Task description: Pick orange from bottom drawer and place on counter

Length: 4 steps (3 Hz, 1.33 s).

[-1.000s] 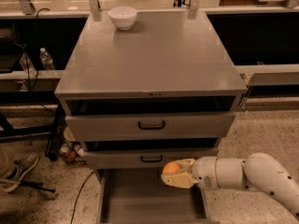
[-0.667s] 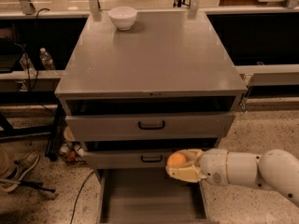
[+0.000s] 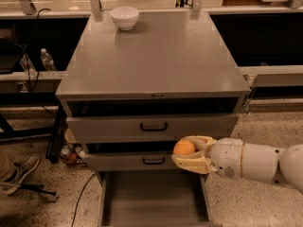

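My gripper [image 3: 189, 151] reaches in from the right on a white arm and is shut on the orange [image 3: 183, 147], a small round fruit between its cream fingers. It holds the orange in front of the middle drawer, above the right side of the open bottom drawer [image 3: 151, 197], whose flat grey interior shows bare. The counter [image 3: 156, 56] is the broad grey metal top of the cabinet, well above the gripper.
A white bowl [image 3: 125, 17] stands at the counter's back left. Two shallower drawers with black handles [image 3: 154, 126] sit above the open one. A water bottle [image 3: 47, 59] and cables lie at the left, a shoe [image 3: 19, 171] on the speckled floor.
My gripper has risen with the orange, from just over the bottom drawer to the height of the middle drawer's front.
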Motion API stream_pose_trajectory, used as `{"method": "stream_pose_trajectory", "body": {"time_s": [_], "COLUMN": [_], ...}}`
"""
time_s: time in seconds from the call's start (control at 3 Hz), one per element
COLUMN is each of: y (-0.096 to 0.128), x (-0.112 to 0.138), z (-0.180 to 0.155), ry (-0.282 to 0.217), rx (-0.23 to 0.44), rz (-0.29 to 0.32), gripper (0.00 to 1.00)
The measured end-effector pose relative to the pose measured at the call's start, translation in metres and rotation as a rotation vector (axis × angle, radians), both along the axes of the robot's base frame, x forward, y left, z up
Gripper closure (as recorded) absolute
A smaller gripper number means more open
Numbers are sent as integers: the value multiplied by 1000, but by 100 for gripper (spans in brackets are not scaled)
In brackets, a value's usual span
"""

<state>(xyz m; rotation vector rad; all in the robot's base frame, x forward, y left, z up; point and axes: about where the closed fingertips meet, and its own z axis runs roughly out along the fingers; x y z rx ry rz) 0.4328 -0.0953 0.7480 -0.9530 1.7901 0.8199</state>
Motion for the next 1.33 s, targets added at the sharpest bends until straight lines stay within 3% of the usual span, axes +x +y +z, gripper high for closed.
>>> {"method": "stream_pose_trajectory", "body": {"time_s": [0.33, 1.33], "y": [2, 16], "x": [18, 125], "z": [10, 92], "ry": [-28, -230], "rx": [4, 62], "rz": [9, -59], "gripper": [100, 100]}}
